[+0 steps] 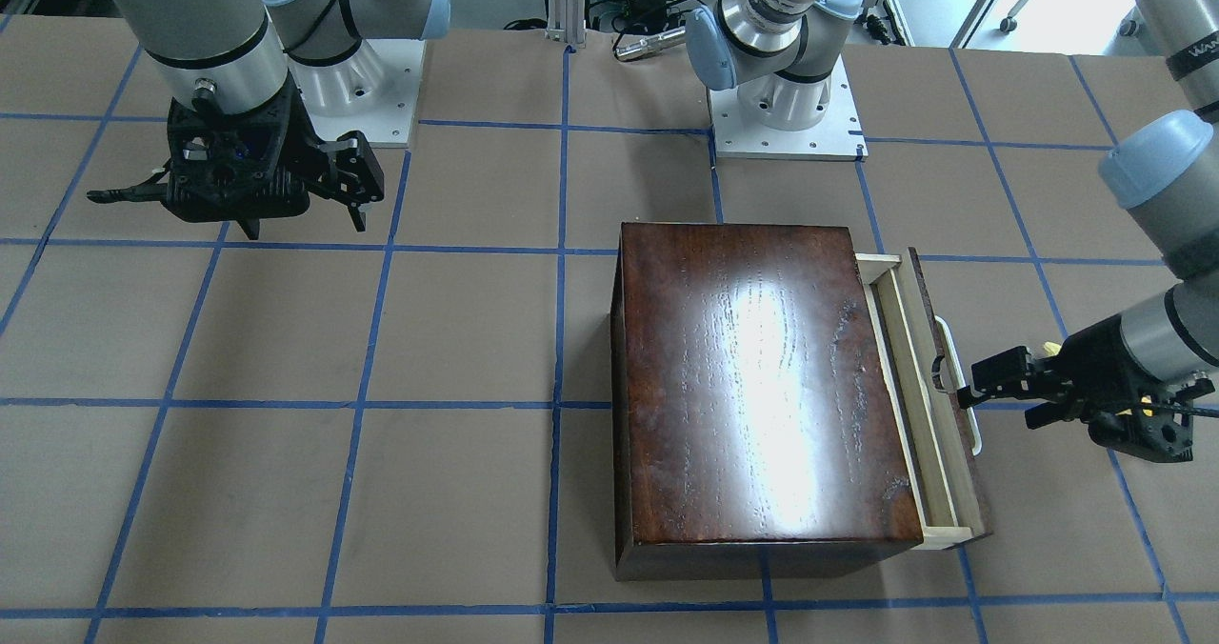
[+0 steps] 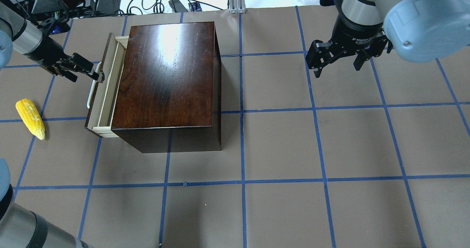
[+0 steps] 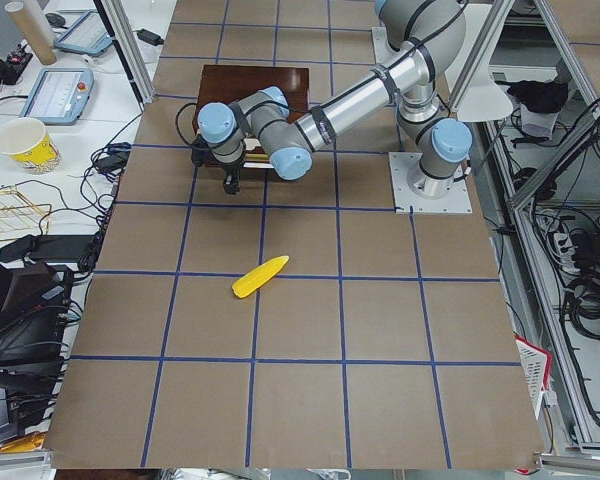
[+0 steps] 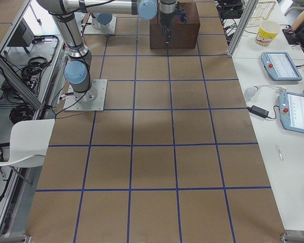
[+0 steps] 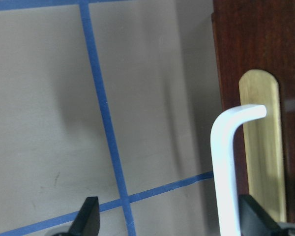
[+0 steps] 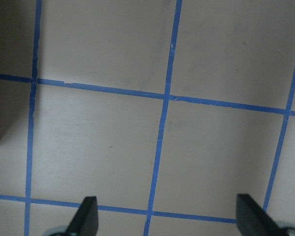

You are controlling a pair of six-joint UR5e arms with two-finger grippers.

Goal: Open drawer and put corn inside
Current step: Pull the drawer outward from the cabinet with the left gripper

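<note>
Corn lies on table far left, well apart from drawer. L gripper at white handle, fingers wide, gripping nothing. Drawer partly out of box. R gripper fingers spread wide, holding nothing, above the table surface.

The box sits on the robot's left half of the table. The drawer juts partway out of its left side, handle outward. The left gripper is at that handle; the corn lies farther left, apart. The right gripper hangs well right of the box
</note>
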